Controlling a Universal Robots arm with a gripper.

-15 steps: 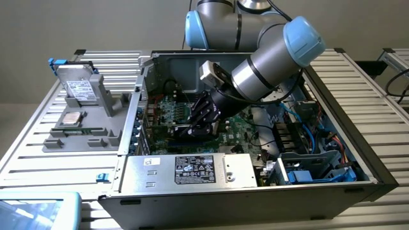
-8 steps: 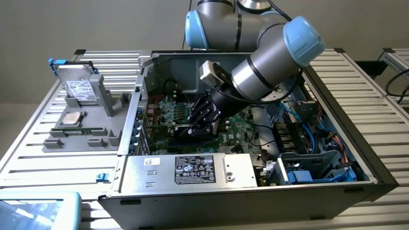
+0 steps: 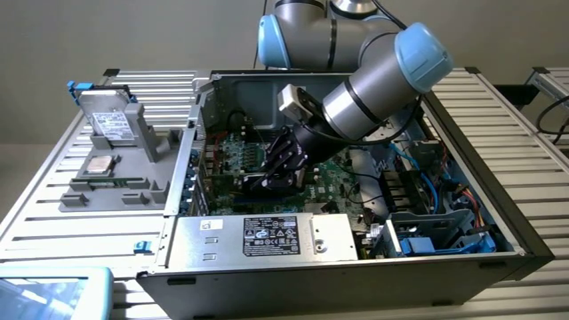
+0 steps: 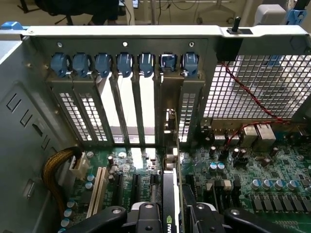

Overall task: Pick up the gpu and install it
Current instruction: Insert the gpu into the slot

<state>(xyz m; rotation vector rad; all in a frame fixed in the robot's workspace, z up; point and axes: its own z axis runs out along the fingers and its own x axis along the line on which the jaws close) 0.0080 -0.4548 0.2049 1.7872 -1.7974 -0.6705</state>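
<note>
Open PC case (image 3: 498,220), motherboard (image 4: 272,179) beneath fingers. Gripper (image 4: 171,213) clamped on gpu (image 4: 170,194), card edge-on between fingers, bracket ahead at rear slots (image 4: 121,107). Judged light, stiff, fragile; grip board edges, avoid fan.

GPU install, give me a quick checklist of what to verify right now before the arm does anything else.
1. Card in the grip: ok. The gripper is closed on the gpu, seen edge-on between its fingers.
2. Card inside the computer case: ok. The gripper is down over the motherboard.
3. Card upright: ok. Its edge runs straight toward the rear slot wall in the wrist view.
4. Bracket at the rear opening: cannot tell. The silver bracket stands near the slot covers, but contact is unclear.
5. Card seated in its slot: cannot tell. The slot under the card is hidden.
6. Blue retention clips: cannot tell whether latched.
</note>
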